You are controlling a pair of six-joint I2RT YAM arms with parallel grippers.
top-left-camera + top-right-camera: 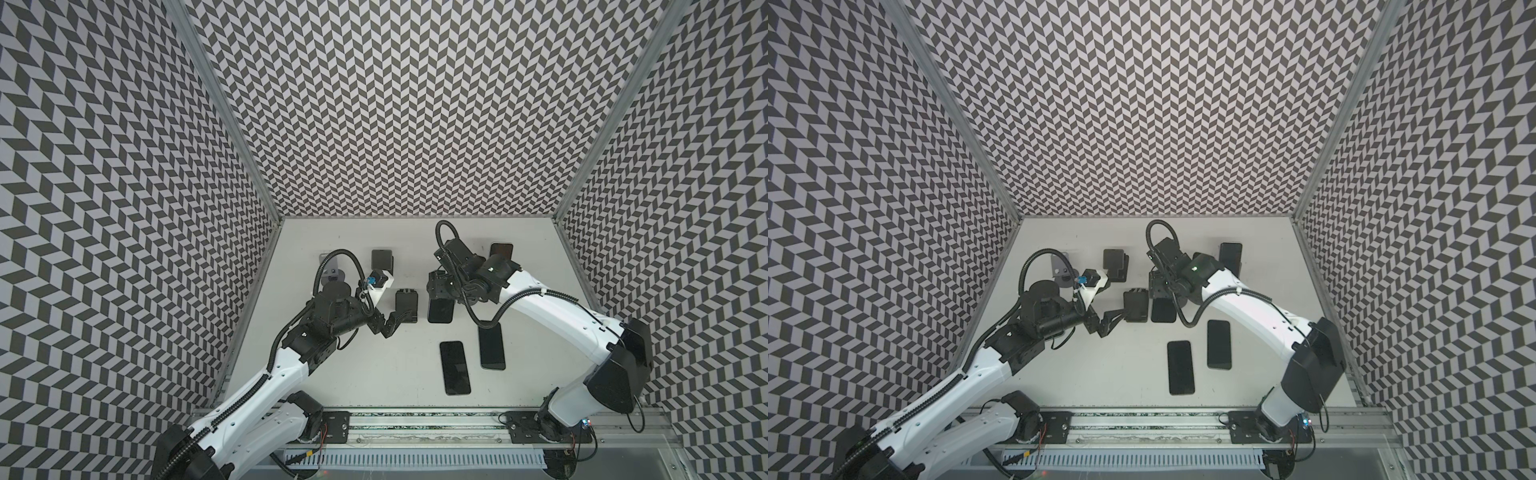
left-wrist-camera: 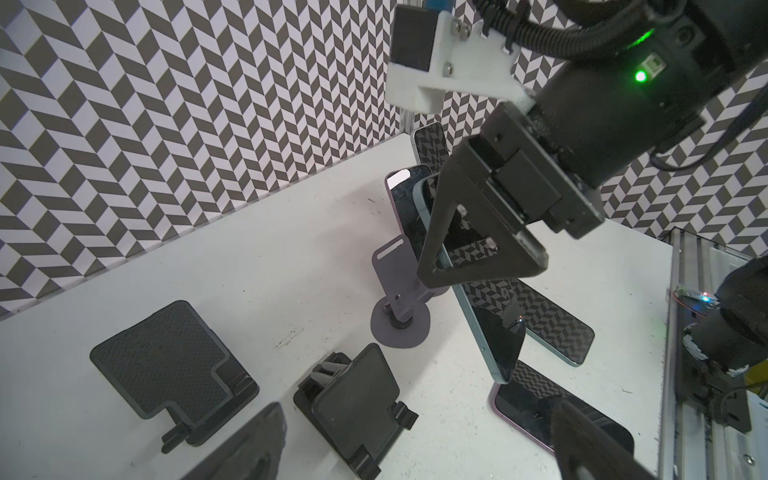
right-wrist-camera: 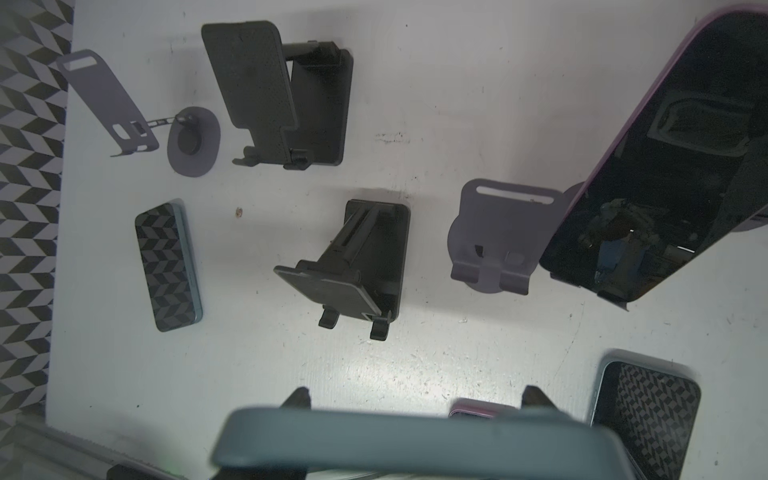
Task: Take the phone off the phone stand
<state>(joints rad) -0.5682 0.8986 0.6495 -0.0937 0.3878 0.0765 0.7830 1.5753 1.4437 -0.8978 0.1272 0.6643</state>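
White tabletop [image 1: 374, 374] scattered with empty stands [image 3: 357, 257] and flat phones [image 1: 455, 368]. Right gripper [image 3: 415, 411] clamped on a slim blue-grey cased phone [image 2: 494, 332], held tilted in the air, seemingly clear of the small lavender-grey round-based phone stand [image 2: 390, 270] beside it, likely to slip its lip. Left gripper [image 1: 390, 326], jaws apart, empty.

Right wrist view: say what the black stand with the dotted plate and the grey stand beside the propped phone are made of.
Black stand: likely moulded plastic, matte; the dotted plate suggests a rubbery anti-slip pad. Grey stand: probably thin sheet metal, matte grey-violet, judging by bent lips and cut slot; could be plastic.
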